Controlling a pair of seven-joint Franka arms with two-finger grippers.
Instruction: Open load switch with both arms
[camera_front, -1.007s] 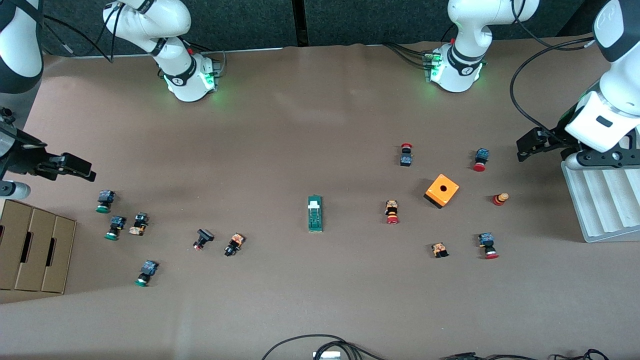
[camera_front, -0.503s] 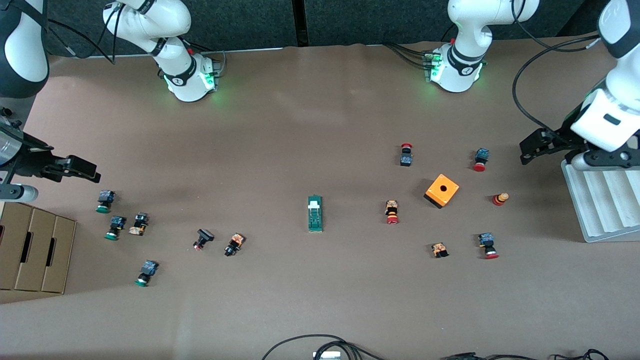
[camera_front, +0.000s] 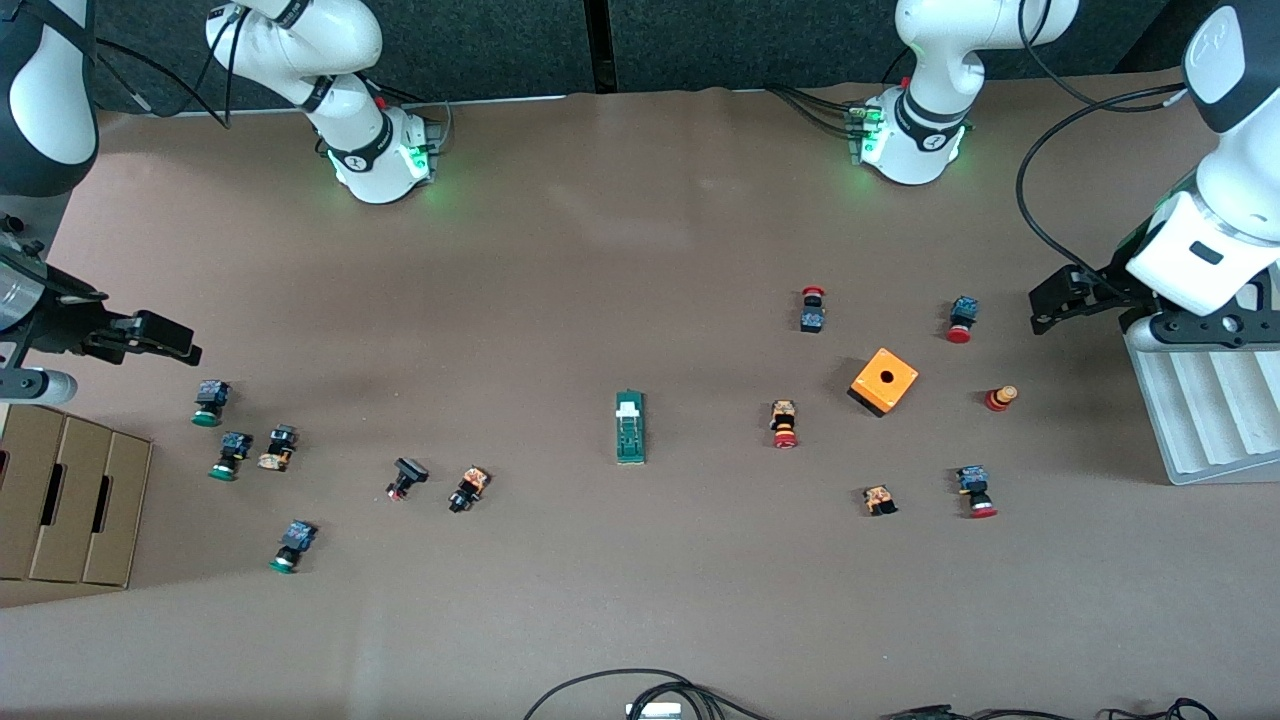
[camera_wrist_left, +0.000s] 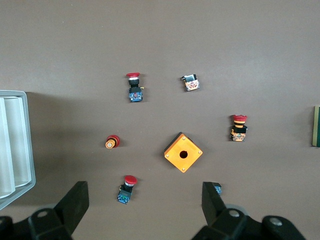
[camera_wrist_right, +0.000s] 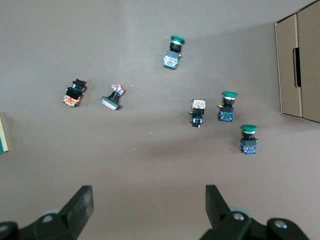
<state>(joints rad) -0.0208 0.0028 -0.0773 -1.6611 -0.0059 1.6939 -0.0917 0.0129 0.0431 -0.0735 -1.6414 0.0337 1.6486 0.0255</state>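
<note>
The left tool (camera_front: 1050, 308) had shifted slightly; both tools, the right tool (camera_front: 165, 340) included, gaped empty, well apart from the load switch (camera_front: 630, 427) lying midway between them, its long axis running near-to-far.

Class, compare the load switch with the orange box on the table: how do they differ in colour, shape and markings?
Colour: the load switch is dark green, the orange box bright orange.
Shape: the load switch is a long narrow block, the orange box a squat cube.
Markings: the load switch carries a white lever piece at the end farther from the front camera; the orange box has a round hole on top.
Both lie untouched on the table.
</note>
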